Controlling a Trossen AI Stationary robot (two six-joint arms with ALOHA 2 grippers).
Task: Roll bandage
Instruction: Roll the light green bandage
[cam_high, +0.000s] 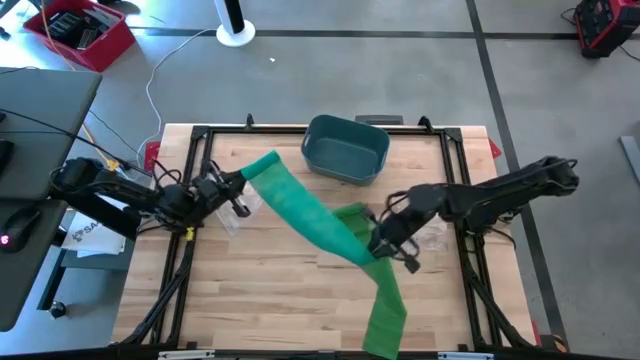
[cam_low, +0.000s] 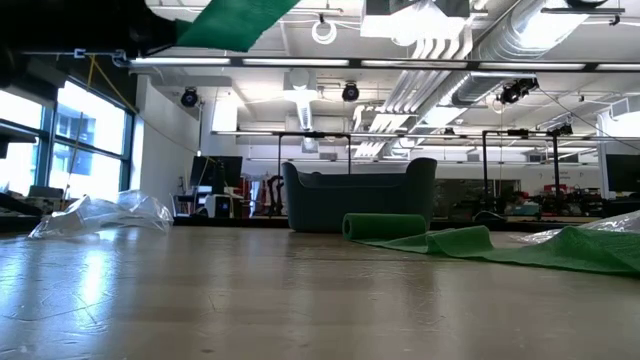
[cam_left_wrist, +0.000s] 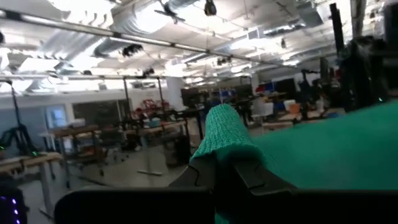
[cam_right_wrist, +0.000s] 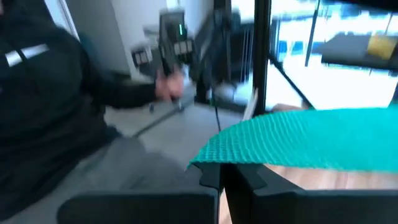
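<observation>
A long green bandage (cam_high: 310, 215) runs slantwise across the table. Its far-left end is raised at my left gripper (cam_high: 245, 178), which is shut on it; that end shows high up in the low view (cam_low: 235, 20). My right gripper (cam_high: 385, 245) is shut on its right end. A separate, darker green strip on the table runs to the near edge (cam_high: 385, 320). A short rolled part (cam_low: 385, 226) lies on the table in front of the bin. My left gripper pinches the bandage's far-left end (cam_left_wrist: 222, 146) between its two fingers; the cloth is bunched or folded over the fingertips. The end is lifted clear, and the strip runs through the air from it to my right gripper. My right gripper pinches the bandage's right end between its two fingers. The fingers come at it roughly level, across the strip. The held part is raised above the wood.
A dark teal bin (cam_high: 345, 148) stands at the table's far middle. Clear plastic wrappers (cam_high: 435, 235) lie by the left gripper (cam_high: 232, 215) and right of the right gripper. A person in dark clothes (cam_right_wrist: 43, 93) shows beyond the table in the right wrist view.
</observation>
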